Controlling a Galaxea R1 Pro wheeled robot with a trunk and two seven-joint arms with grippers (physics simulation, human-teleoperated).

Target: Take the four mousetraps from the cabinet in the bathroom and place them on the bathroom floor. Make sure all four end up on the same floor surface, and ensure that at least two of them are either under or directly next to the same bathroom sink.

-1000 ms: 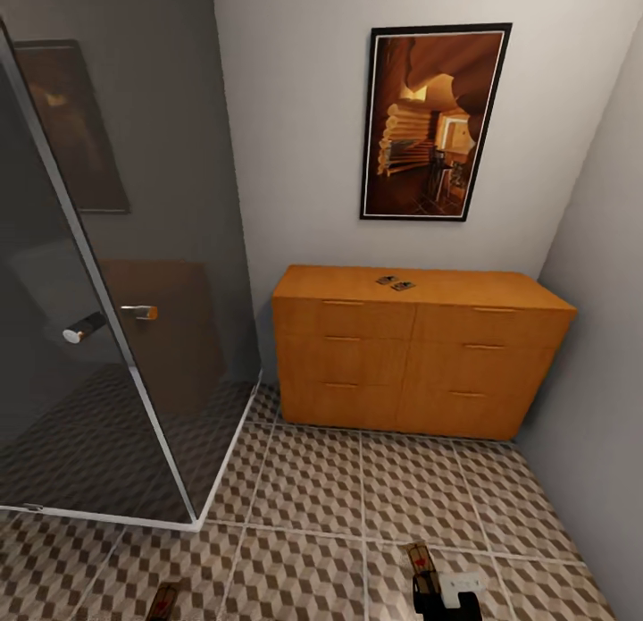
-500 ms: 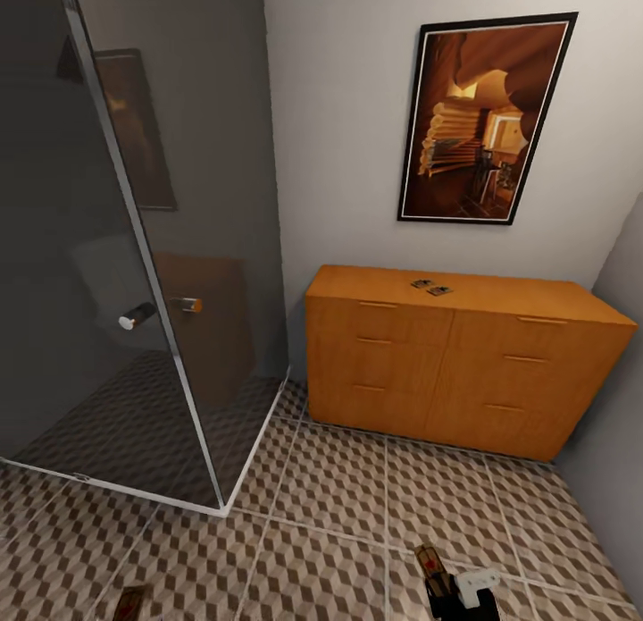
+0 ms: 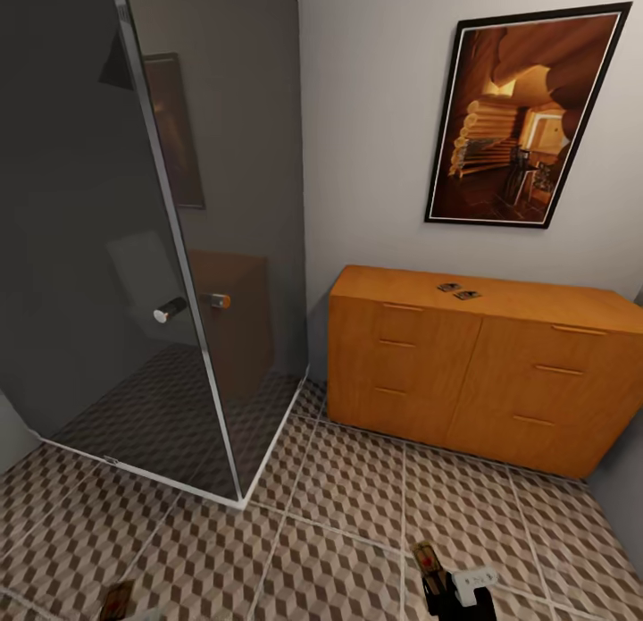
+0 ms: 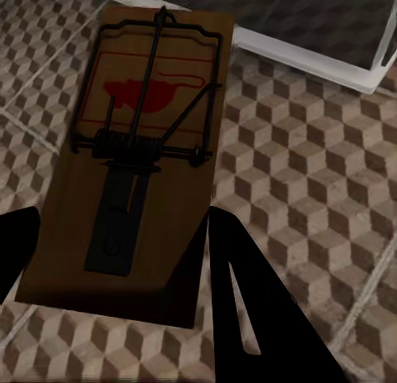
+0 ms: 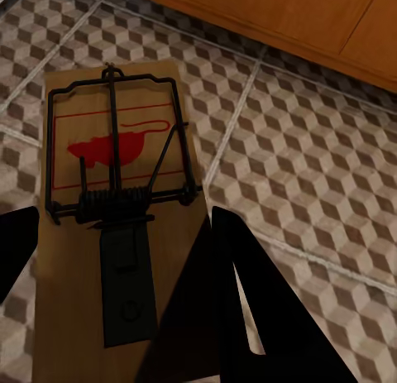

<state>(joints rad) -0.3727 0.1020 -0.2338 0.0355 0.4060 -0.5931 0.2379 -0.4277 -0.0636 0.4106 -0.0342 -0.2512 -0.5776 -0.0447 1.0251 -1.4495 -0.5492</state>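
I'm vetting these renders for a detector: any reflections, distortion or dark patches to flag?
Head view: the shower glass mirrors the cabinet and picture; verticals lean from wide-angle distortion. Left wrist view: the black left gripper hides the mousetrap edge. Right wrist view: the same with the right gripper; soft texture.

head: high, angled down at cabinet (image 3: pixel 482 371) | wrists: close above bathroom floor (image 4: pixel 314 176), shared with head

Open floor (image 3: pixel 357 514) is lying before the cabinet (image 3: pixel 473 371). Glass shower (image 3: pixel 170 272) is crowding the cabinet's left end; wall is closing its right end. Cabinet top is standing free around two traps (image 3: pixel 457 291).
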